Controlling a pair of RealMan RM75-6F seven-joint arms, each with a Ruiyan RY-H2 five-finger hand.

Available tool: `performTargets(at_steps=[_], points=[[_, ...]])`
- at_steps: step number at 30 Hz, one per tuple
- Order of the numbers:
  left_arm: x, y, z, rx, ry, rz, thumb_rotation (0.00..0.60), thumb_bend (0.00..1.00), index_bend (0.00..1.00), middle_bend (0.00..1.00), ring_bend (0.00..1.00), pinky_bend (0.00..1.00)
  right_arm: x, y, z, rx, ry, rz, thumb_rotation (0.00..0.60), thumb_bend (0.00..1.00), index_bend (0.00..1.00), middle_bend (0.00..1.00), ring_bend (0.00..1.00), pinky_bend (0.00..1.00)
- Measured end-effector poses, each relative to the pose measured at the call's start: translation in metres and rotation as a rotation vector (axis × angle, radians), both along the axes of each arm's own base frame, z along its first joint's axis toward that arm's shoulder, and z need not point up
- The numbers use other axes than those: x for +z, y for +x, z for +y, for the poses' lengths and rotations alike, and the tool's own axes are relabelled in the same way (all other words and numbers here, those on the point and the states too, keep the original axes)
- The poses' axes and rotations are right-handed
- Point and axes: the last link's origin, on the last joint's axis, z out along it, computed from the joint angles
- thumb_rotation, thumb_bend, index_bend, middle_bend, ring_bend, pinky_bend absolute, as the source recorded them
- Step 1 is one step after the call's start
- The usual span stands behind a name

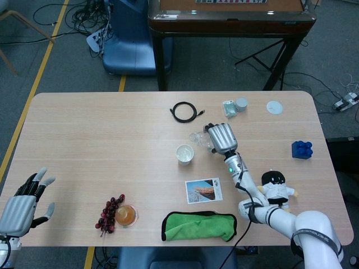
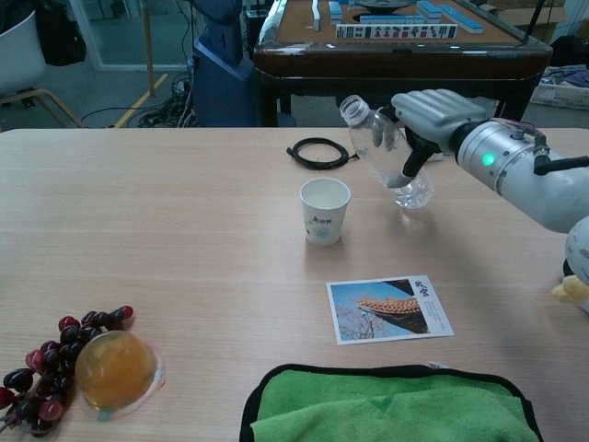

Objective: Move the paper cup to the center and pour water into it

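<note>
A white paper cup (image 2: 325,210) (image 1: 184,154) stands upright near the middle of the table. To its right my right hand (image 2: 429,115) (image 1: 222,138) grips a clear plastic water bottle (image 2: 385,153) (image 1: 201,138), lifted above the table. The bottle leans, its open mouth pointing up and left. A little water shows at its bottom. My left hand (image 1: 23,202) hangs off the table's near left corner, fingers spread and holding nothing.
A photo card (image 2: 389,309) lies in front of the cup, a green cloth (image 2: 386,405) at the near edge. Grapes and an orange jelly cup (image 2: 112,367) sit near left. A black cable (image 2: 317,152), small containers (image 1: 235,105), blue block (image 1: 302,149) and plush toy (image 1: 276,186) surround the area.
</note>
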Motion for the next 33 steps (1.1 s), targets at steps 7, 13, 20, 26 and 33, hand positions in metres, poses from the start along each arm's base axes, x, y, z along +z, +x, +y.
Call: performTargets(at_steps=[7, 13, 20, 26, 33], points=[[-0.004, 0.0, -0.001, 0.0, -0.015, 0.013, 0.6, 0.38, 0.19, 0.0, 0.0, 0.18, 0.007, -0.009, 0.009, -0.02, 0.027, -0.234, 0.6, 0.14, 0.65, 0.62, 0.56, 0.58], [-0.01, 0.001, -0.001, -0.006, -0.029, 0.023, 0.6, 0.38, 0.19, 0.0, 0.0, 0.18, 0.009, -0.021, 0.018, -0.073, 0.068, -0.402, 0.6, 0.14, 0.65, 0.58, 0.53, 0.58], [-0.007, 0.0, -0.001, -0.003, -0.016, 0.016, 0.6, 0.38, 0.19, 0.0, 0.0, 0.18, 0.01, -0.041, 0.02, -0.135, 0.084, -0.488, 0.6, 0.17, 0.65, 0.56, 0.51, 0.58], [-0.006, 0.0, 0.0, -0.001, -0.015, 0.014, 0.6, 0.38, 0.19, 0.0, 0.0, 0.18, 0.005, -0.05, 0.023, -0.146, 0.103, -0.509, 0.6, 0.14, 0.63, 0.51, 0.46, 0.58], [-0.007, 0.0, -0.001, -0.003, -0.017, 0.016, 0.6, 0.38, 0.19, 0.0, 0.0, 0.18, 0.002, -0.056, 0.027, -0.164, 0.162, -0.561, 0.6, 0.0, 0.47, 0.36, 0.34, 0.5]])
